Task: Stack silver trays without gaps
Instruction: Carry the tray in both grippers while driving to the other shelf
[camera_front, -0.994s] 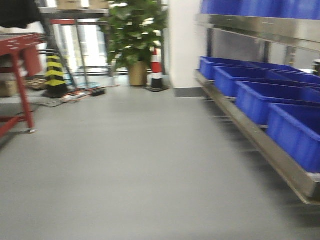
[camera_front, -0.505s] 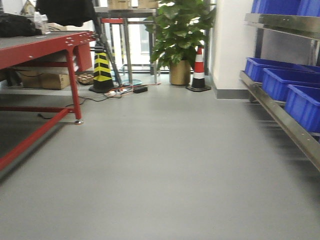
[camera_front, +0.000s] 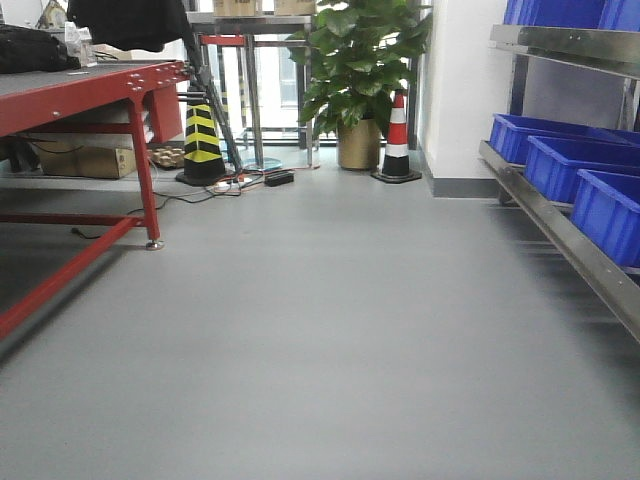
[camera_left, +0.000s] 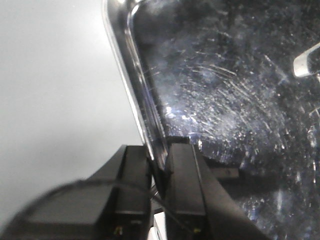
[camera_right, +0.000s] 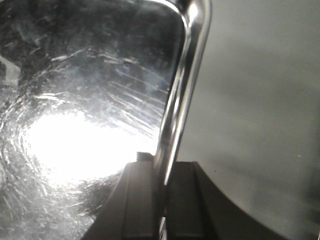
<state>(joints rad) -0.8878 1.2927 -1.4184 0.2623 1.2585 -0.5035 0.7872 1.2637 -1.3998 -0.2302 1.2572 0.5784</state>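
A silver tray (camera_left: 225, 90) with a scratched shiny bottom fills the left wrist view. My left gripper (camera_left: 159, 162) is shut on its left rim (camera_left: 135, 85). The same kind of silver tray (camera_right: 85, 100) fills the right wrist view, with a bright glare on its bottom. My right gripper (camera_right: 161, 172) is shut on its right rim (camera_right: 187, 75). Grey floor shows beyond each rim. The tray and both grippers are out of the front view. Whether more than one tray is held cannot be told.
The front view shows grey floor (camera_front: 320, 330) ahead. A red metal table (camera_front: 90, 95) stands at left. A steel shelf rail (camera_front: 560, 230) with blue bins (camera_front: 560, 155) runs along the right. A potted plant (camera_front: 360, 70), a red-white cone (camera_front: 397, 140) and a yellow-black cone (camera_front: 203, 140) stand at the back.
The front view has swung left: the blue bins slid toward the right edge and the red table came into view. Over the last half second it has barely shifted.
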